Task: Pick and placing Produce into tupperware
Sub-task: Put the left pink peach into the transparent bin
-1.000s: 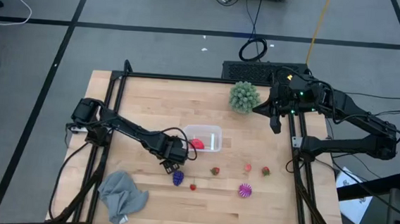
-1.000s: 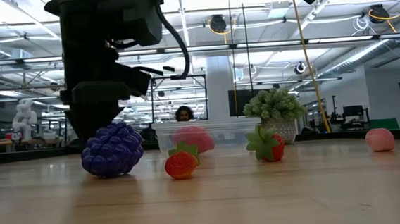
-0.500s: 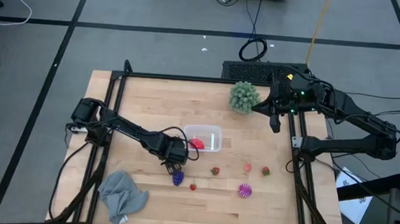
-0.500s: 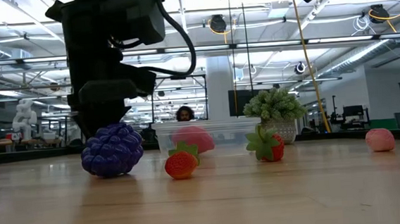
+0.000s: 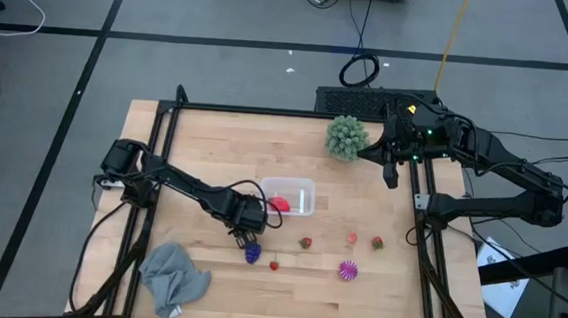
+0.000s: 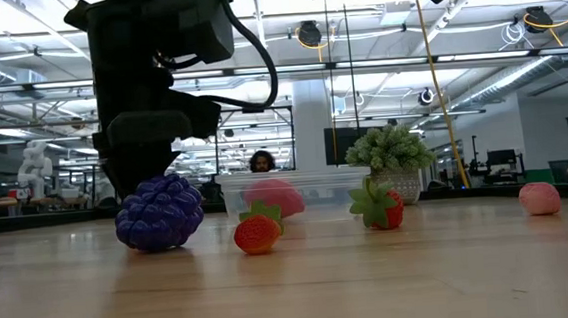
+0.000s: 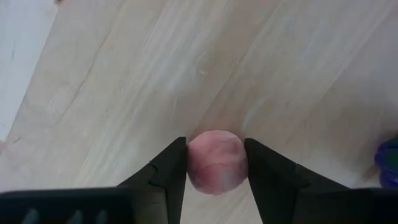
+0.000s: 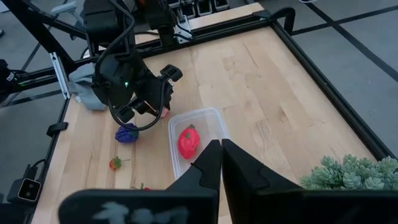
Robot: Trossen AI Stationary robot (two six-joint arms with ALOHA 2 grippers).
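left wrist view: the left gripper (image 7: 216,163) has its fingers pressed on both sides of a small pink fruit (image 7: 215,162) on the table (image 7: 124,81). the right gripper (image 5: 391,174) hangs closed and empty at the far right, near the green spiky ball (image 5: 347,136).

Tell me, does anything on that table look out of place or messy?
Only mildly. A crumpled grey cloth lies bunched near the table's front left corner, and a green spiky ball sits at the back, unlike the small toy fruits. Nothing looks spilled or broken; the clear container sits flat with one red piece inside.
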